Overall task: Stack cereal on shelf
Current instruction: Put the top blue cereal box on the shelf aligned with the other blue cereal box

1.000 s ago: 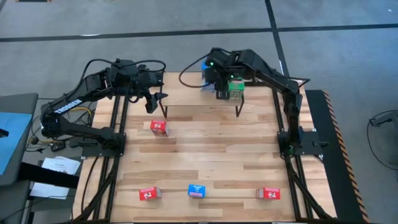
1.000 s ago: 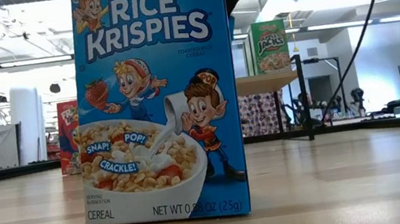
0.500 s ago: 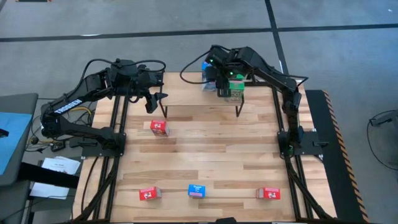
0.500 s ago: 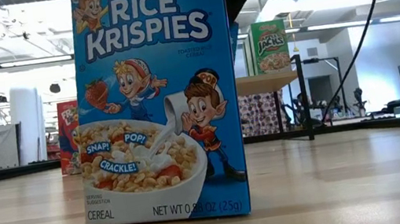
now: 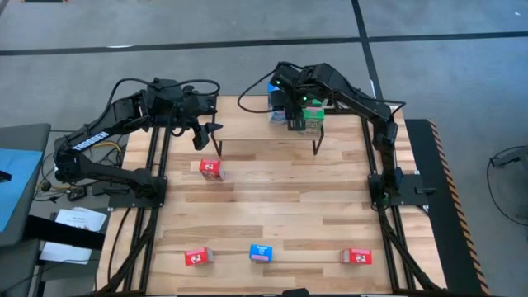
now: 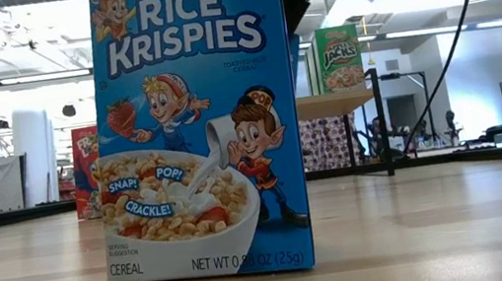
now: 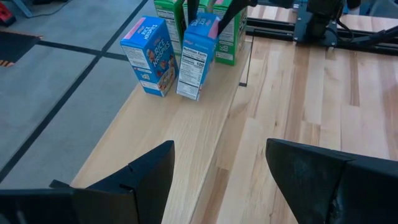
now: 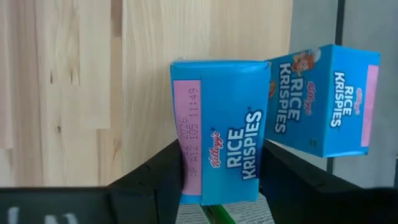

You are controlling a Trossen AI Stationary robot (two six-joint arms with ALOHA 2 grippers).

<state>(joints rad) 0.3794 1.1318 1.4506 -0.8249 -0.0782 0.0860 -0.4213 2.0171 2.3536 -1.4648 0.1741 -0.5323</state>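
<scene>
The right gripper (image 5: 290,118) hangs over the shelf (image 7: 180,134) at the far edge of the table (image 5: 272,210), its two fingers (image 8: 155,180) set on either side of a blue Rice Krispies box (image 8: 219,130) standing upright on the shelf's light wood top; whether they press it or have just let go cannot be told. A second blue box (image 8: 323,99) stands just beside it at the shelf's far edge, and green boxes (image 7: 231,34) stand close behind the pair on the right. The left gripper (image 5: 206,132) waits with its jaws spread and nothing between them, above the table's far left, near the shelf's left end. Elsewhere on the table, a red box (image 5: 211,169) stands left of centre, while two more red boxes (image 5: 196,257) (image 5: 356,256) flank a blue box (image 5: 261,252) along the near edge.
</scene>
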